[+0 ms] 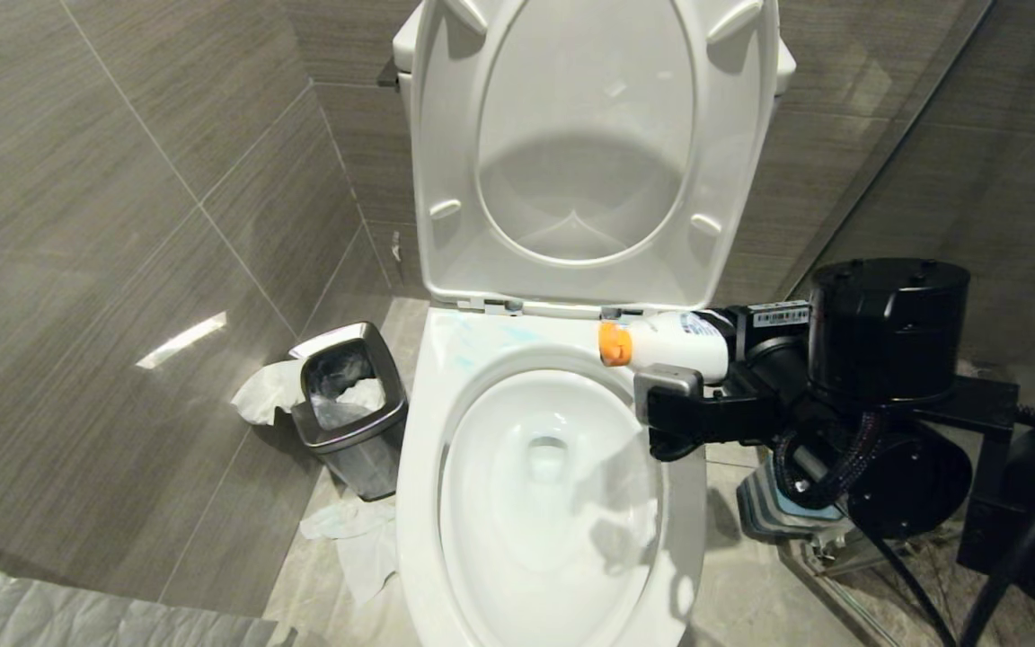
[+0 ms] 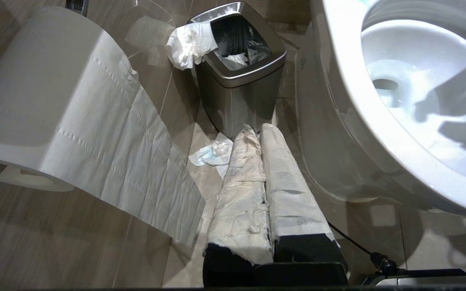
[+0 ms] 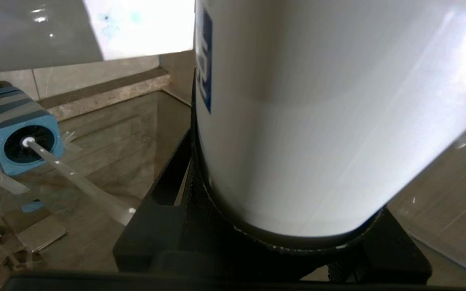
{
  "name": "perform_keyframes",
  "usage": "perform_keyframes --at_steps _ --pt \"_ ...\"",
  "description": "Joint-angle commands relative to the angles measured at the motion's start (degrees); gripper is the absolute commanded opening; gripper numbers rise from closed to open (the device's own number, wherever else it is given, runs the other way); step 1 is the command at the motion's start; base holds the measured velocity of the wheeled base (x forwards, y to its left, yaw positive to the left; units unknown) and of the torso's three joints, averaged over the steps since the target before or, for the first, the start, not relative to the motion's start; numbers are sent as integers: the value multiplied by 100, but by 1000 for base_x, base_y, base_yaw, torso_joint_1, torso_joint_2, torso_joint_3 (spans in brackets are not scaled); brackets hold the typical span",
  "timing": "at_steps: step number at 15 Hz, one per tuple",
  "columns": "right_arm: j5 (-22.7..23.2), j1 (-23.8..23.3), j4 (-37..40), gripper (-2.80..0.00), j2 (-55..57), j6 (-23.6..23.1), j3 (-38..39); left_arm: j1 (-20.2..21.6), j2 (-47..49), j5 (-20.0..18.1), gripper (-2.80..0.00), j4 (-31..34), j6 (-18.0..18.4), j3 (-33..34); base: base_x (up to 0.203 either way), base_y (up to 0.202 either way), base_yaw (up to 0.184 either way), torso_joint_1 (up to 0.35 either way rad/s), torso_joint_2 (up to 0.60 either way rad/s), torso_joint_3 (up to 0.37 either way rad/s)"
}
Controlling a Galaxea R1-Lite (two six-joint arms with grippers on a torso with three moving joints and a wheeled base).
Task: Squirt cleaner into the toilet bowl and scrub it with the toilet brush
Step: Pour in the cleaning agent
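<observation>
- My right gripper (image 1: 672,400) is clamped around a white bottle (image 1: 675,344) with an orange cap (image 1: 613,344), which lies level with the cap pointing in over the toilet bowl (image 1: 446,395) from its right rear rim.
- In the right wrist view the white bottle (image 3: 297,121) fills most of the frame, seated deep between my black jaws, so the hold looks firm.
- My left gripper (image 2: 263,182) is closed on nothing, its 2 fingers wrapped in white paper, hanging low beside the bowl's outer wall near the steel waste bin (image 2: 241,68) and a toilet paper roll (image 2: 47,105).
- Faint teal smears of cleaner (image 1: 473,346) show on the rim at the back left of the bowl; the water at the bottom looks plain.
- I judge that I am in the squirting step, with the bottle held over the bowl; I cannot tell whether liquid is leaving the cap.
- The toilet brush (image 3: 75,178) stands in its blue striped holder (image 3: 18,137) on the floor to my right, untouched, its slim handle leaning up toward my wrist.
- Next move, as I judge it: tip the cap further down toward the inner wall and sweep around the rim, or set the bottle down clear of the holder.
- After that, I need free jaws to take the brush handle near its top, and scrubbing is not yet begun.
</observation>
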Motion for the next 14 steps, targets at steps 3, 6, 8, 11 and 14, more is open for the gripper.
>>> perform_keyframes --at_steps 3,6,8,11,14 --pt "-106 138 -22 -280 224 -309 -322 0 9 0 -280 2 0 0 0 0 0 0 0 0" --pt "-114 138 -22 -280 250 -388 -313 0 9 9 -280 2 0 0 0 0 0 0 0 0" --pt "-236 145 -22 -280 245 -519 -318 0 9 8 -280 2 0 0 0 0 0 0 0 0" --pt "-324 173 -22 -280 242 -729 -299 8 9 0 -280 2 0 0 0 0 0 0 0 0" --pt "-432 173 -22 -280 244 -939 -341 9 9 2 -280 2 0 0 0 0 0 0 0 0"
